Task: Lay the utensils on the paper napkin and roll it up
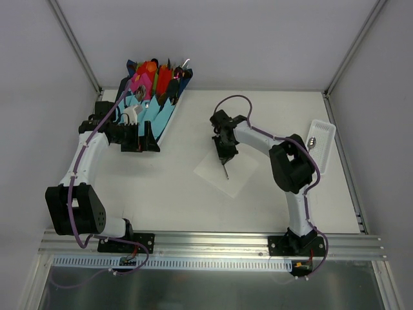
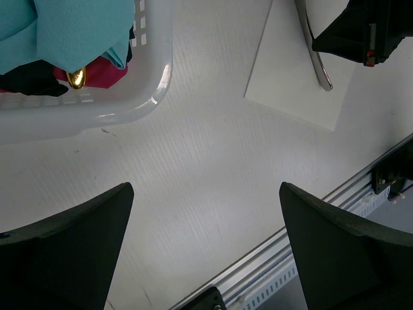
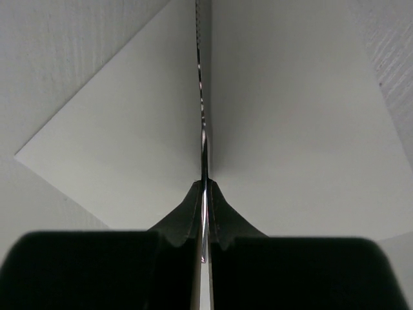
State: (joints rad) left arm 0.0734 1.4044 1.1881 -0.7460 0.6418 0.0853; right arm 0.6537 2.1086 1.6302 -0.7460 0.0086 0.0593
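The utensil (image 3: pixel 202 110) is showing edge-on only, so I'm not making out which kind. The right gripper (image 1: pixel 224 158) is reaching left, pinching it tight over the paper napkin (image 1: pixel 210 169) — the left gripper (image 2: pixel 205 194) is hanging wide open, empty.

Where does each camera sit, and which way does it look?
Top external: above and behind the robot, looking down on the table; left arm and right arm show.
Left wrist: on the left arm, looking past the open left gripper at a white basket and the paper napkin.
Right wrist: looking down along the right gripper, shut on a utensil.
Shared: all three show napkin and utensil.
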